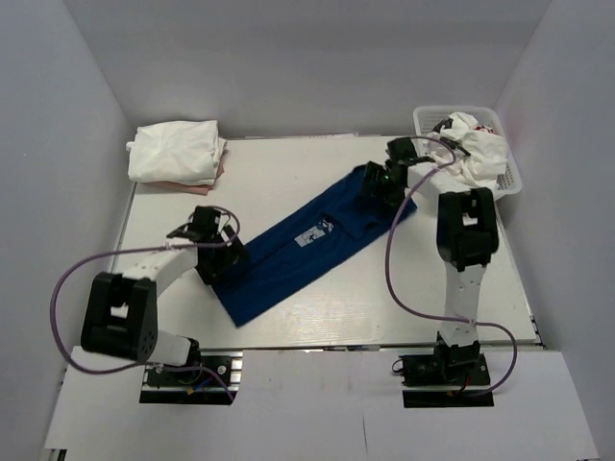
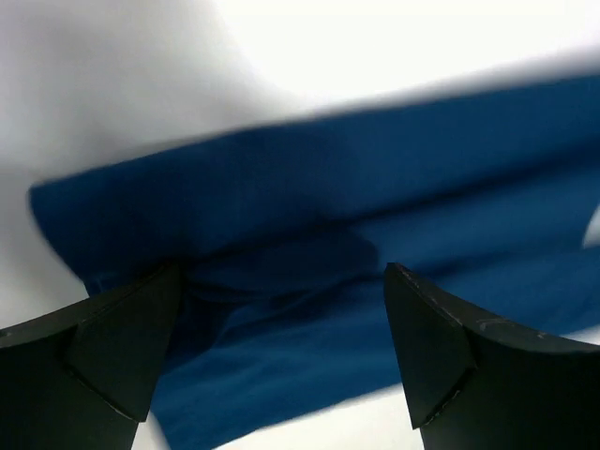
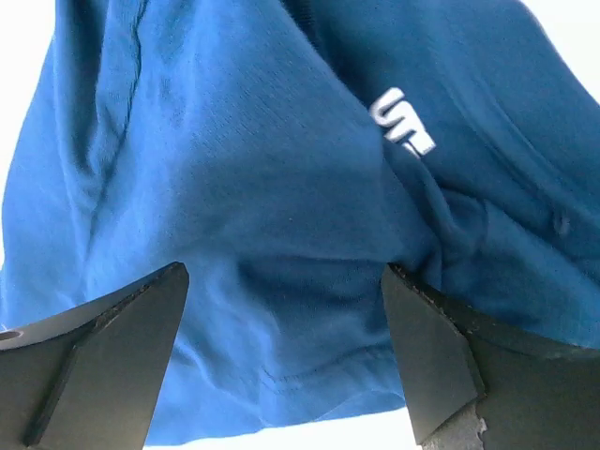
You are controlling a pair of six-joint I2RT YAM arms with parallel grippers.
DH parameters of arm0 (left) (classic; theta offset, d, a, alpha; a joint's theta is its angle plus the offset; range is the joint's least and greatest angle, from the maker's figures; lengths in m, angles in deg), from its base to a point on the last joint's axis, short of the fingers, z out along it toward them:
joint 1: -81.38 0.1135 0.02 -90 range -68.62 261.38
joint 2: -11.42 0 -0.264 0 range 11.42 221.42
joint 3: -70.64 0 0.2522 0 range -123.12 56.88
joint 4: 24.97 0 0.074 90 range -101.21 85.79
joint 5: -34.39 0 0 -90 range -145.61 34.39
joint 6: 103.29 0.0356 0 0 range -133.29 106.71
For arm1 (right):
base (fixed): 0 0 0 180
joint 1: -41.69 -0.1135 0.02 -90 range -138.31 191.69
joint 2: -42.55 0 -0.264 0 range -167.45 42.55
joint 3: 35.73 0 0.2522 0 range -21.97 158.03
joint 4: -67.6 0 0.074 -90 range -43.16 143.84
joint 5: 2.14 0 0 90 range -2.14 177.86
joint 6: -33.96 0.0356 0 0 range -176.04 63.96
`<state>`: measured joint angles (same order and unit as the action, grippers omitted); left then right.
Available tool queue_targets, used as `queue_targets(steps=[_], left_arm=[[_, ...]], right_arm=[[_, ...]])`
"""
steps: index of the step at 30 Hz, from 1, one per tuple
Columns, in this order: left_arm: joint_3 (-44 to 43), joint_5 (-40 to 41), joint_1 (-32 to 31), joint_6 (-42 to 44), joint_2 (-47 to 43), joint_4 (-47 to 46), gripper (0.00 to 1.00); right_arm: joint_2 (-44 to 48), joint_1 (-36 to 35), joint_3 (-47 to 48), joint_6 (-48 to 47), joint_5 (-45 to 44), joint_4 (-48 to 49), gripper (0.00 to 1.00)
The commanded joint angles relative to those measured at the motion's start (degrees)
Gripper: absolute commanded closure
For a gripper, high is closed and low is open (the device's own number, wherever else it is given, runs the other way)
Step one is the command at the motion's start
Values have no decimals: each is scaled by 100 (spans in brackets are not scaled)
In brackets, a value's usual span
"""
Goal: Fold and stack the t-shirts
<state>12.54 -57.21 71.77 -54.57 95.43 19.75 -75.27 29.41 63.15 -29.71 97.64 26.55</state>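
Shirt: navy t-shirt point(image 1: 298, 252) lies mid-table as a long diagonal strip, print up.
Step (my read): pinch the 2 short ends for the next fold.
Advice: bite every layer at each end, lift both ends together, keep the strip taut.
Left gripper point(image 1: 223, 257): jaws wide apart, straddling the near-left end, clamping nothing.
Right gripper point(image 1: 378, 190): jaws wide apart over the far-right end, nothing gripped.
Stack: folded white tees point(image 1: 178, 152) sit at the far-left corner.

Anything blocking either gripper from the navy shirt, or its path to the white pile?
Nothing visible. The left gripper and right gripper, both open, sit at the navy shirt's ends; only bare table lies toward the white pile.
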Motion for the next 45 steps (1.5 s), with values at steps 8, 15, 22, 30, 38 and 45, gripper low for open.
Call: queue_targets(steps=[8, 15, 22, 30, 38, 45], left_arm=[[1551, -1807, -1595, -1760, -570, 280, 1], [1823, -2432, -3107, -2367, 185, -319, 1], [612, -1738, -4101, -2315, 73, 920, 1], [-880, -465, -4172, -1675, -842, 1518, 1], [-1165, 431, -4058, -1698, -1658, 2194, 1], [-1112, 1373, -4058, -2464, -2739, 3029, 1]], right_arm=[[-2886, -855, 4229, -691, 373, -858, 10], [-3107, -1233, 4196, -102, 552, 549, 10], [-2975, -1155, 4434, -109, -519, 681, 10], [-2378, -1391, 4644, -742, -170, 437, 10], [-1306, -1804, 4618, -1446, -952, -249, 10], [74, -2323, 2310, -631, -1874, -884, 10]])
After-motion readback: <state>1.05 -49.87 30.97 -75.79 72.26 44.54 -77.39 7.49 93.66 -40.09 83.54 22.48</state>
